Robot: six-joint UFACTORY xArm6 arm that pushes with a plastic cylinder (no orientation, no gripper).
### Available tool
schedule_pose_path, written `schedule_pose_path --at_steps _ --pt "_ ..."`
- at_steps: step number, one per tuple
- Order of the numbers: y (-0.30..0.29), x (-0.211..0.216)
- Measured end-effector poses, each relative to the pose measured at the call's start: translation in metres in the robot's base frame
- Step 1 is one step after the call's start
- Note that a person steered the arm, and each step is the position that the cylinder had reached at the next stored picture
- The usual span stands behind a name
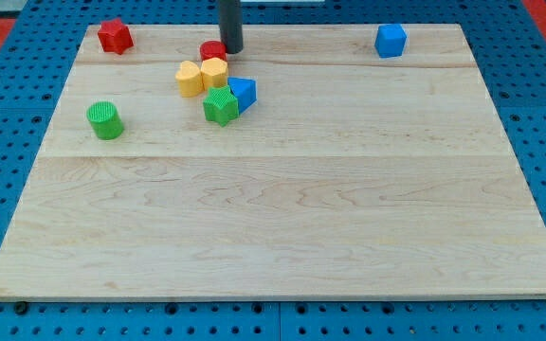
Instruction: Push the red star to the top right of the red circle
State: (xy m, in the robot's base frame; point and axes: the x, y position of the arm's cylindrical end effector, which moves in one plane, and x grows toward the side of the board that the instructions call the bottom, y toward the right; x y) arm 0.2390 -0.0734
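Observation:
The red star (115, 36) lies near the board's top left corner. The red circle (212, 51) sits right of it near the view's top, at the top of a cluster of blocks. My tip (231, 49) is down just right of the red circle, touching or nearly touching it. The rod rises out of the view's top. The star is well to the left of both the circle and my tip.
Below the red circle are a yellow block (190, 79), a yellow hexagon (214, 72), a green star (221, 106) and a blue block (244, 92), packed close. A green cylinder (105, 120) stands at the left. A blue cube (390, 40) is at the top right.

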Motion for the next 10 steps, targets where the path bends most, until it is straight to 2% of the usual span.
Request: schedule_pose_path --at_steps 1,2,3,4,5,6,8,9,10 --pt "-0.015 -0.016" --pt "-0.055 0.014" --pt "-0.123 0.041" --pt "-0.188 0.030" --pt "-0.197 -0.022" --pt "-0.169 -0.047" --pt "-0.143 -0.048" --pt "-0.083 -0.045" --pt "-0.020 0.004"
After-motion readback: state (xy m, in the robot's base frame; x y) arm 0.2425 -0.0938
